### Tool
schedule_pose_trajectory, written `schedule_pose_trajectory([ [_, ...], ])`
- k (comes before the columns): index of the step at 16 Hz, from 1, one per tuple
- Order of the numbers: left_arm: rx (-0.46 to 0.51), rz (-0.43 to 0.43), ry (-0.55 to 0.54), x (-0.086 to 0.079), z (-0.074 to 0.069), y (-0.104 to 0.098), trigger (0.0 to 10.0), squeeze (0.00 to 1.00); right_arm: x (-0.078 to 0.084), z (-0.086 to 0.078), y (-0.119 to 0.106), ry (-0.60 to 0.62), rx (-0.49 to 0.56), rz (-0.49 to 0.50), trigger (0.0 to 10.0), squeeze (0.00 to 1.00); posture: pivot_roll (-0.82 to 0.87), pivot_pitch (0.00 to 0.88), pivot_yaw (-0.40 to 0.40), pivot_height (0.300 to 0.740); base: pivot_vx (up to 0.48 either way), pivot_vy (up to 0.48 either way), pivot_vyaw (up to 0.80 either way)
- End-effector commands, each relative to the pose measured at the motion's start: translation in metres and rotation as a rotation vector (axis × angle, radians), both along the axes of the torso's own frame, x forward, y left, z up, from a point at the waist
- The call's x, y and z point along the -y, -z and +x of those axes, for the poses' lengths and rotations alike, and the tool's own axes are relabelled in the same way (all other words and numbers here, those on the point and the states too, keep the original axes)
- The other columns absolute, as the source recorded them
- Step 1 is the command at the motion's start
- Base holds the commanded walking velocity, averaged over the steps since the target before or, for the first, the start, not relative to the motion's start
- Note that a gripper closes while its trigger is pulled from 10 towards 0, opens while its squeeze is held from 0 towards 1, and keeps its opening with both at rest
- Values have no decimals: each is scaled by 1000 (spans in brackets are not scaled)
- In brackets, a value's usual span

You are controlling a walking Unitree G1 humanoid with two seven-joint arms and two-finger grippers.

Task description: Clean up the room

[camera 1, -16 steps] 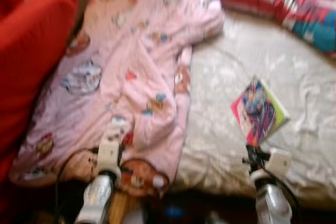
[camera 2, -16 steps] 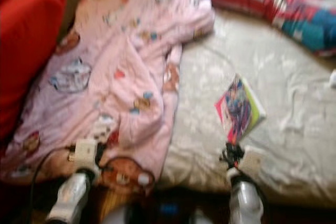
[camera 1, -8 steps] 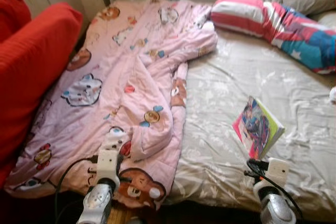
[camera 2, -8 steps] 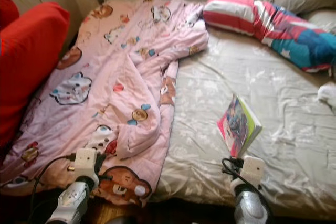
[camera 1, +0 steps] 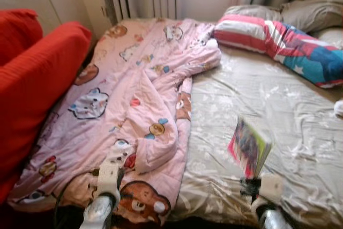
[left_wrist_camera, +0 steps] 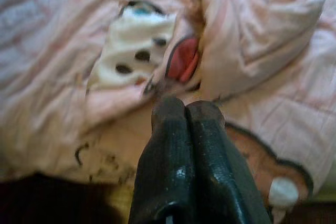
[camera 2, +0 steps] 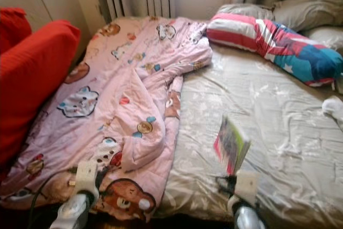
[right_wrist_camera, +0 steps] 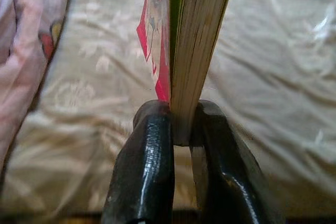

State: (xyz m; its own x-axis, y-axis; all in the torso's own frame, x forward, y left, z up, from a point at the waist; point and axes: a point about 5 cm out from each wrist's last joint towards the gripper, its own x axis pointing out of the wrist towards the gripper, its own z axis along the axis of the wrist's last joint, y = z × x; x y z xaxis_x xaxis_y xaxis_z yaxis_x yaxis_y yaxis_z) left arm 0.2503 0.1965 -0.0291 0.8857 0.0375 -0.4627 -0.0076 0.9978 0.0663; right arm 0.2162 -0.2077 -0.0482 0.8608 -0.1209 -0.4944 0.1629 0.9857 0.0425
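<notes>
Two grippers at bottom edge of frame. Right gripper (right_wrist_camera: 181, 129) clamped on lower edge of thin colourful paperback book (camera 1: 248, 148), lifted upright over beige patterned bedsheet (camera 1: 300, 132), lower right, blurred, possibly clear of sheet. Left gripper (left_wrist_camera: 186, 111) fingers pressed together, empty, over pink cartoon-print quilt (camera 1: 134, 95), lower left. Red cushion (camera 1: 37, 79) at left edge. Striped pillow (camera 1: 278, 41) upper right.

No words, numbers or brands can be read; the book's (camera 1: 248, 149) cover and the quilt's (camera 1: 128, 100) cartoon prints are illegible.
</notes>
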Motion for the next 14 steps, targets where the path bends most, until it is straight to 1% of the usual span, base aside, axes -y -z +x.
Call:
schedule_pose_trajectory([
  [1, -45, -2, -26, -5, -7, 6, 10000, 0, 1, -1, 1, 4, -7, -14, 10000, 0, 22, 33, 6, 740, 0, 0, 0],
  [4, -104, -9, -48, -8, -13, 13, 10000, 0, 4, -9, 8, 10, -80, -21, 10000, 0, 19, 0, 2, 740, 0, 0, 0],
  [6, -163, 3, -50, -10, -23, 20, 10000, 0, 7, -14, 12, 4, -131, -38, 10000, 0, 16, 0, -2, 740, 0, 0, 0],
  [8, -174, 6, -51, -11, -24, 22, 10000, 0, 8, -14, 13, 2, -142, -44, 10000, 0, 17, 0, -6, 740, 0, 0, 0],
  [9, -185, 6, -40, -9, -25, 23, 10000, 0, 6, -15, 14, -20, -161, -50, 10000, 0, 24, 0, -9, 740, 0, 0, 0],
  [12, -217, 6, -37, -9, -27, 25, 10000, 0, 6, -12, 13, 36, -151, -12, 10000, 0, 20, 0, -7, 740, 0, 0, 0],
  [14, -229, 22, -14, -7, -28, 27, 10000, 0, 5, -13, 14, 56, -155, 1, 10000, 0, 16, 16, -2, 740, 0, 0, 0],
])
